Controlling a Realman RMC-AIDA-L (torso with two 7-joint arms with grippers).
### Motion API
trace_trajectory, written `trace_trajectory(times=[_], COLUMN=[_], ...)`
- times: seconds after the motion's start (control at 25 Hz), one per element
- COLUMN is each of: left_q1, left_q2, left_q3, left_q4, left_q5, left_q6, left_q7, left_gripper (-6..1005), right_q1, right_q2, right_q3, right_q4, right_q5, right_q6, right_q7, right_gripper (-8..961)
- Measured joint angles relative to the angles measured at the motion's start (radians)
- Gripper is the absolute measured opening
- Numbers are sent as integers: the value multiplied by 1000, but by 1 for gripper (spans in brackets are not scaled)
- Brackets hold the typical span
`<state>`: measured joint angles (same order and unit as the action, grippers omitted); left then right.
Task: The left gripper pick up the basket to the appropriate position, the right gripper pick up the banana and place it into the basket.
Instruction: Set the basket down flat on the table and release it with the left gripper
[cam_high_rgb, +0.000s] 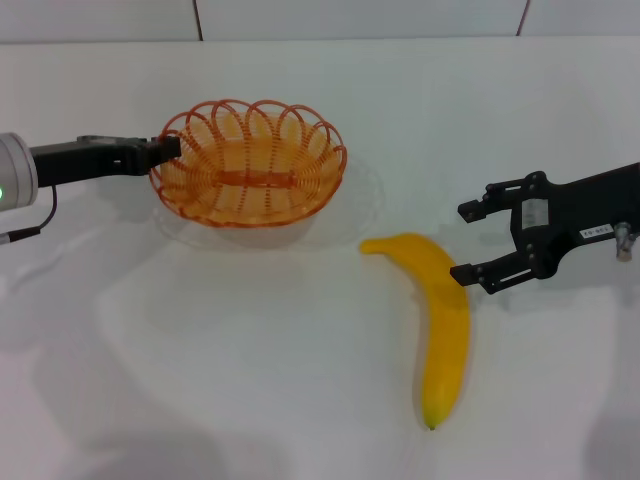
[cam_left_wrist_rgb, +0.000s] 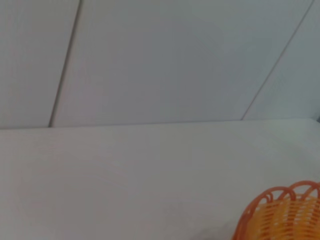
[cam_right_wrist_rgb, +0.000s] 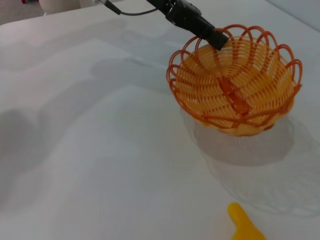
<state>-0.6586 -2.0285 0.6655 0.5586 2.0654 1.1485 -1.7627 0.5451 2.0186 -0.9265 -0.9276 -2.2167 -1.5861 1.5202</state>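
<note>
The orange wire basket hangs tilted a little above the white table, its shadow on the table beneath it. My left gripper is shut on the basket's left rim; it also shows in the right wrist view, clamped on the rim of the basket. A part of the basket's rim shows in the left wrist view. The yellow banana lies on the table in front of and to the right of the basket. My right gripper is open and empty, just right of the banana's upper end. The banana's tip shows in the right wrist view.
The white table extends around both things. A pale wall with panel seams runs along the table's far edge.
</note>
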Motion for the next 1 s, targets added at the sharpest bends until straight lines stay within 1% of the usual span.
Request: trace_trajectory(times=[0.36, 0.6, 0.72, 0.88, 1.0], left_q1=[5, 7, 6, -13, -24], left_q2=[0, 8, 10, 11, 12], left_q3=[0, 6, 11, 13, 13], left_q4=[-7, -14, -14, -13, -13], left_q5=[12, 18, 44, 104, 124], left_q6=[-4, -18, -18, -15, -13], left_q7=[-39, -53, -63, -77, -86], left_gripper=[78, 78, 79, 78, 78], right_q1=[7, 7, 7, 7, 7], right_q2=[0, -2, -2, -1, -1], right_q3=[0, 1, 3, 3, 3], right_q4=[1, 1, 1, 1, 1], right_q5=[0, 0, 0, 0, 0], right_q6=[0, 0, 0, 0, 0], right_q7=[2, 3, 3, 5, 10], right_gripper=[879, 879, 879, 879, 879])
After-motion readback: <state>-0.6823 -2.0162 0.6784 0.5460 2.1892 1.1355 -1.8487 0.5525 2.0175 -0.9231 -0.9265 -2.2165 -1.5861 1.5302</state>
